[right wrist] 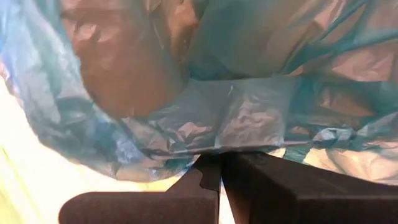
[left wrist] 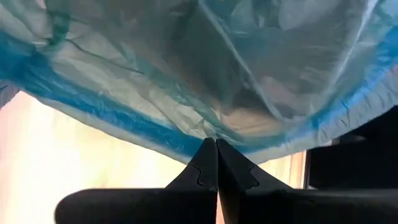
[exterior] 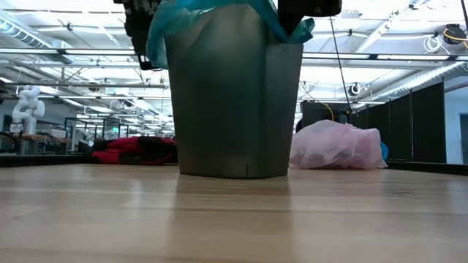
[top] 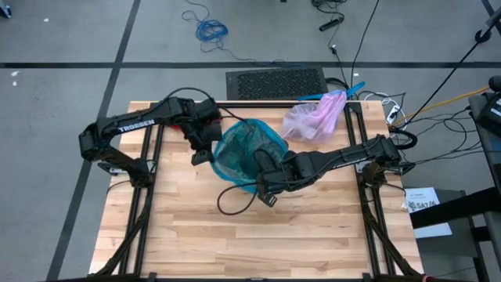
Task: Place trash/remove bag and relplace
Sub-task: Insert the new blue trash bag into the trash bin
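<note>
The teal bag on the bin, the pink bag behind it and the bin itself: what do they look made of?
Teal bag: thin, glossy plastic film; crinkled, and light shows through it in the wrist views. Pink bag: likewise thin see-through film, crumpled in a heap on the table. Bin: probably rigid plastic, with smooth, matte grey walls.

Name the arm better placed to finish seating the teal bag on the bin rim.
Probably either: the left gripper and right gripper are each shut on the teal bag, at opposite sides of the bin. The pink bag lies aside.
</note>
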